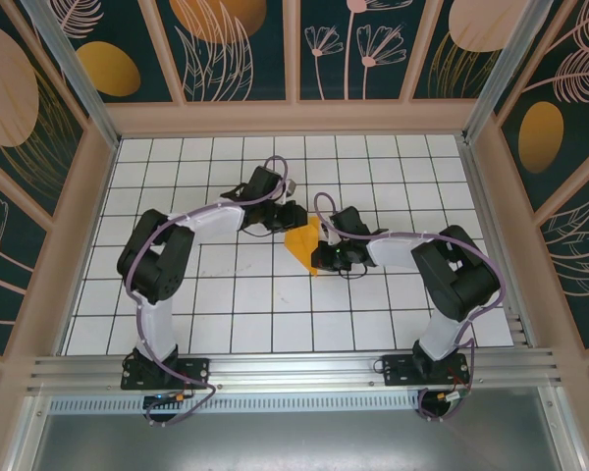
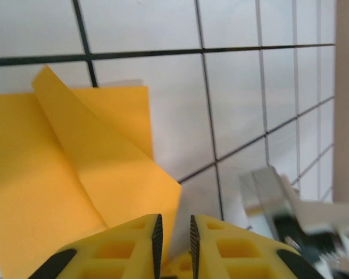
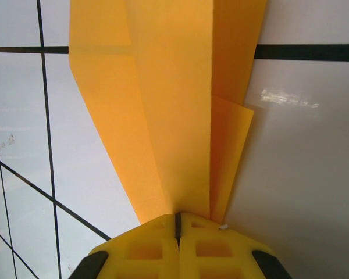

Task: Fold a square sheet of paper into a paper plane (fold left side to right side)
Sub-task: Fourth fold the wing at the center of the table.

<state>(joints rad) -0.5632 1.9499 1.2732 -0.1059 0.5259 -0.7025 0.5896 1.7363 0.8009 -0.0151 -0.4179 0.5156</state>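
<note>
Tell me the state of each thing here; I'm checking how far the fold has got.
orange paper: partly folded, creased, layers overlapping.
left claw: fingers nearly together at the paper's edge; grip unclear.
right claw: shut, pinching the folded layers.

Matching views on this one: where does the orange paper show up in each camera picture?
Top external: orange paper at the centre of the picture, where both arms meet.
Left wrist: orange paper at lower left, one flap lifted, reaching down to the left gripper.
Right wrist: orange paper at top centre, narrowing down into the shut right gripper.
Shared landmark: the black grid lines on the white tiles.
</note>
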